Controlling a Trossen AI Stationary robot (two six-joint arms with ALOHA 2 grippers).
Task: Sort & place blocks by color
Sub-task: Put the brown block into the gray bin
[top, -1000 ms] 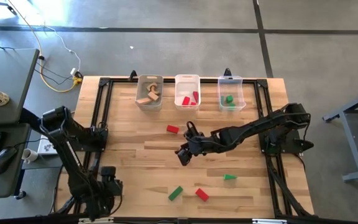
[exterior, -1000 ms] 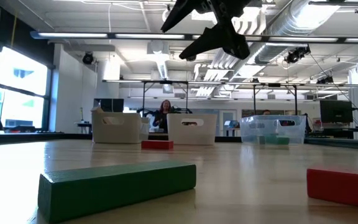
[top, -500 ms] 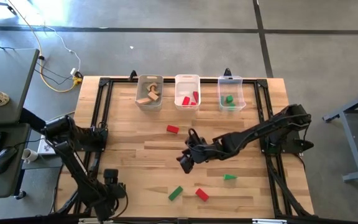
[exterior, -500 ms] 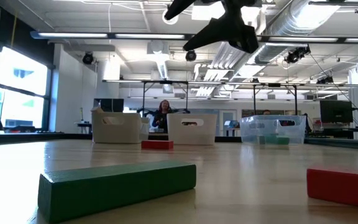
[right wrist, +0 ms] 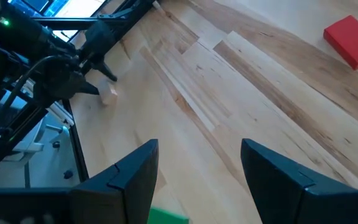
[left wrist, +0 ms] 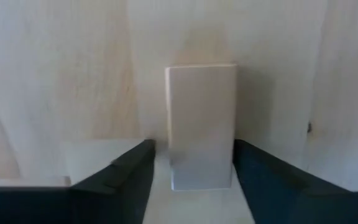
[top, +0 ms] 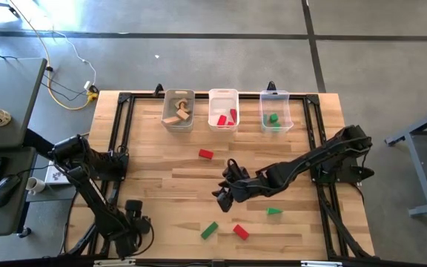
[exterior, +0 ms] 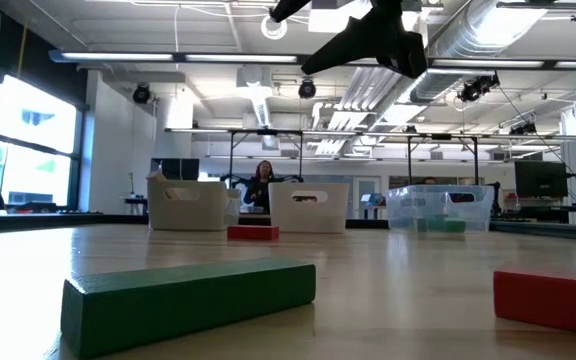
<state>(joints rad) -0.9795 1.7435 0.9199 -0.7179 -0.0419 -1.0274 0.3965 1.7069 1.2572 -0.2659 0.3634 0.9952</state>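
Left wrist view: the left hand (left wrist: 191, 177), fingers spread, straddles an ungripped plain wooden block (left wrist: 201, 124) lying on the worktop (left wrist: 55, 74) near its front-left corner; closing off-centre could twist it away, while the open, empty right hand (top: 224, 198) hovers mid-worktop.

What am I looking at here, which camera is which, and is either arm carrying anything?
Two robot arms work at a wooden table. One camera looks straight down, one sits at table height, and one rides on each wrist.

At the far edge, three bins hold sorted blocks. Loose on the table are two red blocks and two green ones.

The right gripper hovers mid-table, jaws open, holding nothing. The left gripper, at the near left corner, has its jaws either side of a plain wooden block; I cannot tell whether they grip it.
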